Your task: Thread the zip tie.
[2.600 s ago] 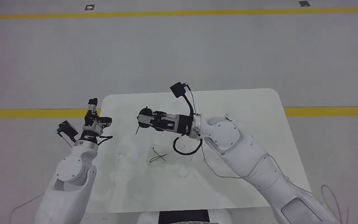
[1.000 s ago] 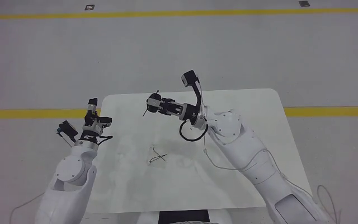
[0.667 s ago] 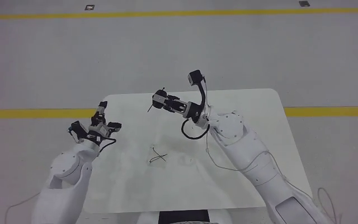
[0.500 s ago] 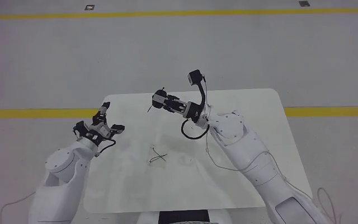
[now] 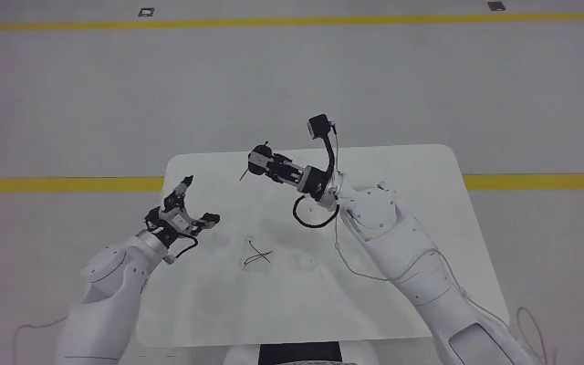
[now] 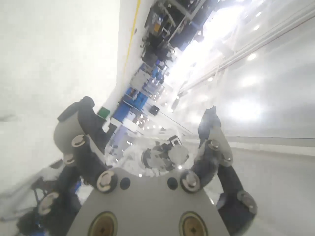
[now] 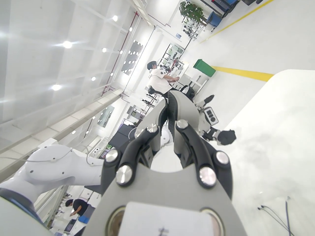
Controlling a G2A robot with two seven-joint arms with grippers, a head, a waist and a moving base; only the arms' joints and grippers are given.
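The right gripper (image 5: 255, 164) hangs above the far part of the white table (image 5: 401, 210), a little towards the table's left side. Its jaws are clenched on a thin black zip tie (image 5: 245, 173) - the strip crosses the fingertips and juts out on both sides of them, clear of the table's surface. In the right wrist view the two fingers (image 7: 157, 114) of the right gripper (image 7: 169, 98) lie pressed together with no gap showing between their tips.

The left gripper (image 5: 198, 203) hovers over the table's left edge, about midway between the table's near and far sides. It is spread wide and holds nothing; the left wrist view shows the left gripper (image 6: 147, 116) with its two dark fingers (image 6: 85, 119) standing well apart.

Two loose ties (image 5: 258, 255) lie crossed over each other flat on the table, near its middle and somewhat towards the near side - nearer that side than both grippers and touched by neither. The right wrist view catches the loose ties (image 7: 273, 213) as thin dark lines on the white top.
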